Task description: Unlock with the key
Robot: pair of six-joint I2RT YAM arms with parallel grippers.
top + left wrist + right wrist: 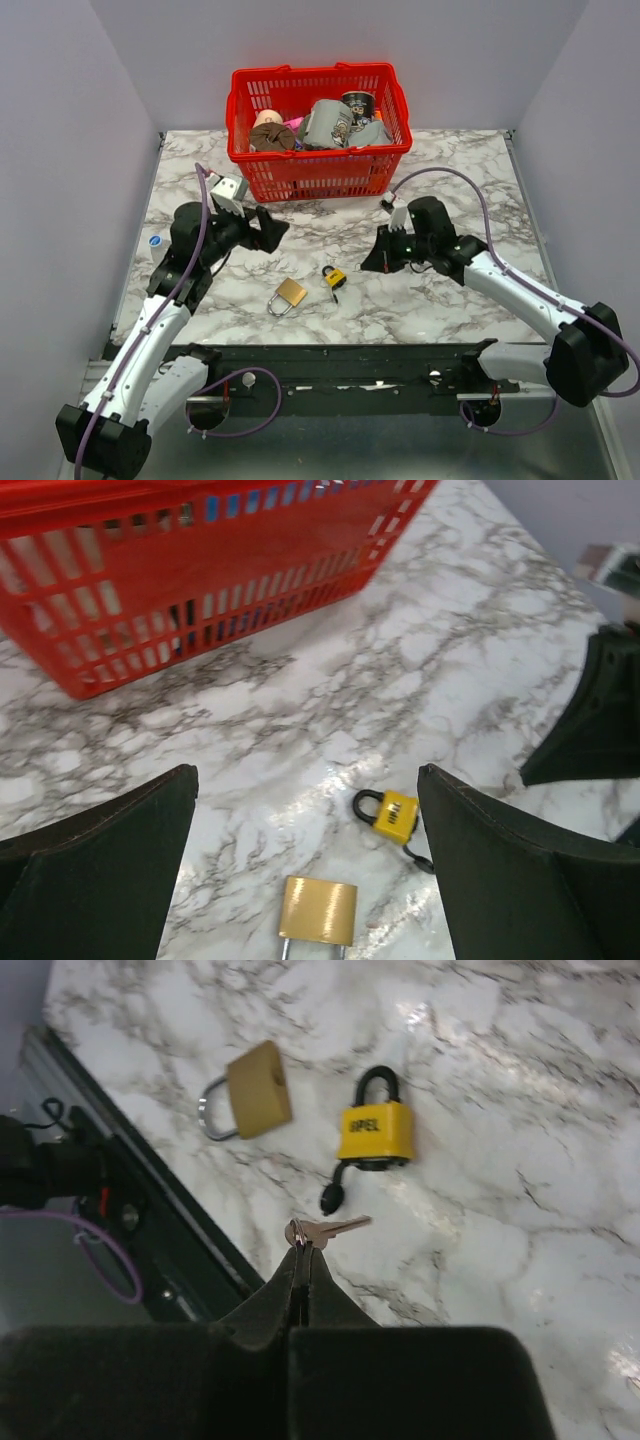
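Observation:
My right gripper (pixel 302 1250) is shut on the head of the small grey metal key (pixel 332 1228), whose blade sticks out sideways above the table. The yellow-and-black padlock (pixel 375 1132) lies flat just beyond the key, its shackle pointing away and its black keyhole flap (pixel 332 1198) hanging open near the key. In the top view the padlock (pixel 334 277) lies left of my right gripper (pixel 375 258). My left gripper (pixel 270 228) is open and empty, hovering behind the padlock (pixel 397 814), which shows between its fingers (pixel 520 880).
A larger plain brass padlock (pixel 290 294) lies left of the yellow one; it shows in both wrist views (pixel 318 910) (pixel 257 1090). A red basket (pixel 320 160) of assorted items stands at the back. The table's front edge and black rail (pixel 330 358) lie near.

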